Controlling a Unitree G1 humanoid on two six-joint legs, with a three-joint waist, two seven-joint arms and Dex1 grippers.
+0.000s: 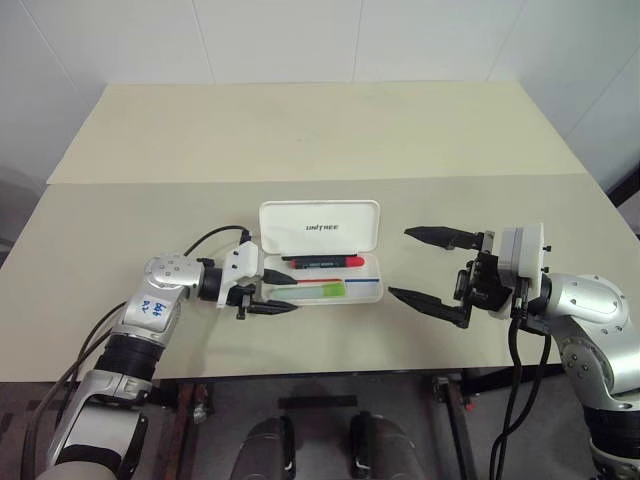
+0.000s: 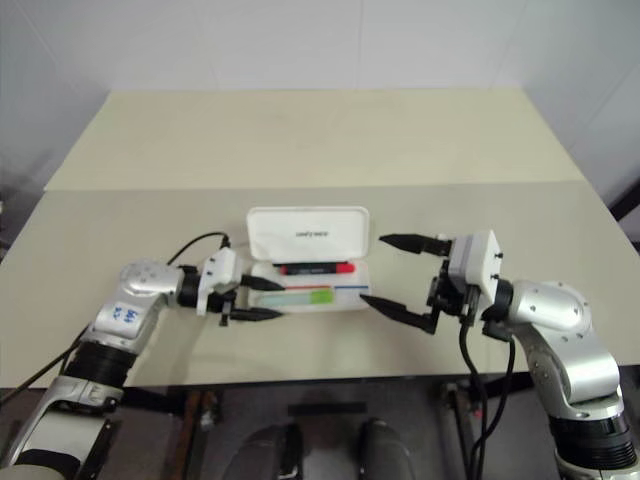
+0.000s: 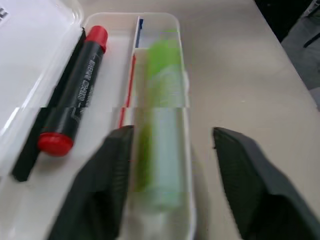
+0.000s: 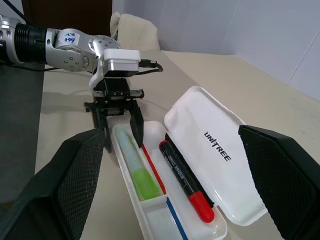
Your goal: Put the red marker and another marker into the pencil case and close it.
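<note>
1. My two head eyes look forward and down over the table [image 1: 320,130], side by side, sharing nearly the same scene.
2. My left wrist camera looks along its fingers, very close over the open pencil case [image 3: 150,20].
3. My right wrist camera faces across the case from farther back, toward my left gripper [image 4: 120,127].

A white hard plastic hinged pencil case [image 4: 210,145] with dark lid lettering and thin red and blue inner stripes holds a black-barrelled, red-capped marker [image 4: 184,179] and a translucent lime-green highlighter [image 4: 136,171] between the black left fingers [image 3: 100,190].
</note>
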